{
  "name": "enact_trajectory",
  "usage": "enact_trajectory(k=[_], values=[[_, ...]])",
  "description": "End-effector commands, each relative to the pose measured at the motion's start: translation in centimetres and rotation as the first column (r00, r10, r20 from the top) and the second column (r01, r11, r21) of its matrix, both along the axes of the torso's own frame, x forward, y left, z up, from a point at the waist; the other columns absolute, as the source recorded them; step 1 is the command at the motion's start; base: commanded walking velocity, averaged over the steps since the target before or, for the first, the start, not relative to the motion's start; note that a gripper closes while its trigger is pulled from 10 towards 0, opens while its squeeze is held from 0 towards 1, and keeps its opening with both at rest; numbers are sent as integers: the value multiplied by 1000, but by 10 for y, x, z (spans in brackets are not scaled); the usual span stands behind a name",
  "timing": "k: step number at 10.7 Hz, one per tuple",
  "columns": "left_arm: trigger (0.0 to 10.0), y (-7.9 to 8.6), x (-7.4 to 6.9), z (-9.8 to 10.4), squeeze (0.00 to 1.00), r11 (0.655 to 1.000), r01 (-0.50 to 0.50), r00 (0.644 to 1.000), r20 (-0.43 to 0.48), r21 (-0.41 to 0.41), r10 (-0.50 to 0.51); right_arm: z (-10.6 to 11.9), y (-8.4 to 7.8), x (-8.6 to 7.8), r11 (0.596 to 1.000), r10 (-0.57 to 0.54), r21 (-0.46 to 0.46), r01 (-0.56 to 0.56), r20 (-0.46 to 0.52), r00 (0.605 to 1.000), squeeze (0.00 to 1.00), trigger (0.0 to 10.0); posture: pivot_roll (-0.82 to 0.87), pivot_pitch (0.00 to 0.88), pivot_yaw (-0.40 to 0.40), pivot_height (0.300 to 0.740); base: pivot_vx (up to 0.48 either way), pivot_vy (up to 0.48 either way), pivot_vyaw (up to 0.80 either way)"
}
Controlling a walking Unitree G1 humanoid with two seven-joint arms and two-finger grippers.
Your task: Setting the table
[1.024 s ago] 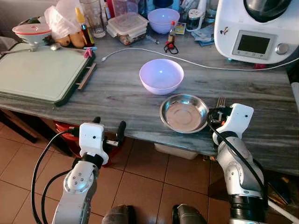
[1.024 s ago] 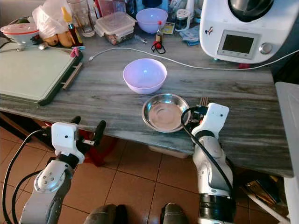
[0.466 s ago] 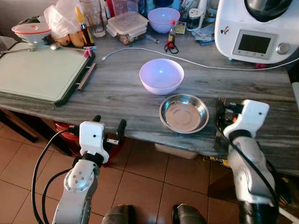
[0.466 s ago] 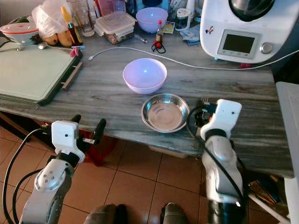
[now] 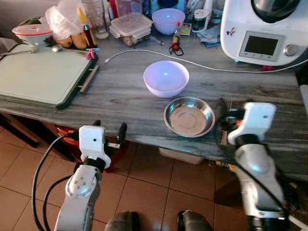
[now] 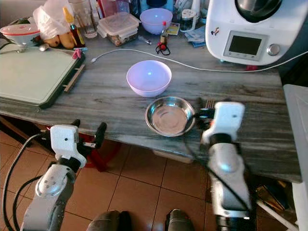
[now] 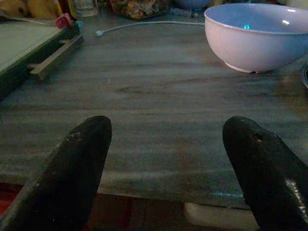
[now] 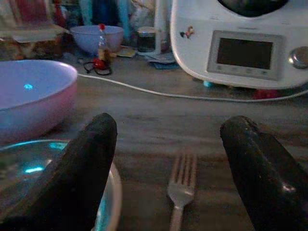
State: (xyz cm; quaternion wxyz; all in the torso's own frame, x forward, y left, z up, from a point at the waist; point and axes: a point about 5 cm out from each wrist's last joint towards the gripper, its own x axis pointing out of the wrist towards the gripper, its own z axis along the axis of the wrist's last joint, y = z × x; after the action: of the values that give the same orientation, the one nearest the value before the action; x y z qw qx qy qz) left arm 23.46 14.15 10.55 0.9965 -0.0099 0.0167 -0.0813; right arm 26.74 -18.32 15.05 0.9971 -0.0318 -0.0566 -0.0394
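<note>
The right arm point(image 5: 252, 159) appears motion-blurred. It covers most of the fork point(image 8: 181, 190); tines show at the steel plate's point(image 5: 188, 116) 3 o'clock. The appliance point(image 5: 263, 29) is cropped at the top edge.

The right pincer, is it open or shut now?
Open. The right pincer has its two black fingers spread wide, with the fork lying on the table between them, not gripped.

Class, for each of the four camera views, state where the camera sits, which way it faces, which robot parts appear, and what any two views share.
Left eye, right eye: on the head, looking forward and down at the table, both silver arms in sight.
Left wrist: along the left claw, open, at the table's edge toward the pink bowl.
Right wrist: along the right claw, open, over the fork beside the steel dish, facing the white kitchen machine.
Shared: both wrist views catch the pink bowl.
</note>
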Motion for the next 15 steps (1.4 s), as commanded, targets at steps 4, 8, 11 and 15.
enact_trajectory(k=[4, 8, 11, 15], values=[[10000, 5, 10, 4, 0, 1000, -25, 999, 26, 6, 25, -6, 7, -1, 1000, 9, 30, -8, -10, 1000, 0, 10000, -38, 41, 49, 740, -245, 0, 0], [10000, 9, 6, -3, 0, 999, -46, 999, 18, 24, 45, -23, -4, -8, 999, -19, 50, 22, -59, 998, 0, 10000, -34, 2, 50, 740, -246, 0, -139], [10000, 24, -7, -23, 0, 995, -72, 997, -34, 69, 75, -44, -17, -23, 997, -71, -26, 69, -112, 991, 0, 10000, -48, 0, 59, 740, -247, 0, 0], [10000, 19, 3, -23, 0, 997, -53, 999, -10, 57, 53, -40, -5, -9, 1000, -11, 11, 13, -112, 994, 0, 10000, -48, 0, 35, 740, -61, 0, 0]])
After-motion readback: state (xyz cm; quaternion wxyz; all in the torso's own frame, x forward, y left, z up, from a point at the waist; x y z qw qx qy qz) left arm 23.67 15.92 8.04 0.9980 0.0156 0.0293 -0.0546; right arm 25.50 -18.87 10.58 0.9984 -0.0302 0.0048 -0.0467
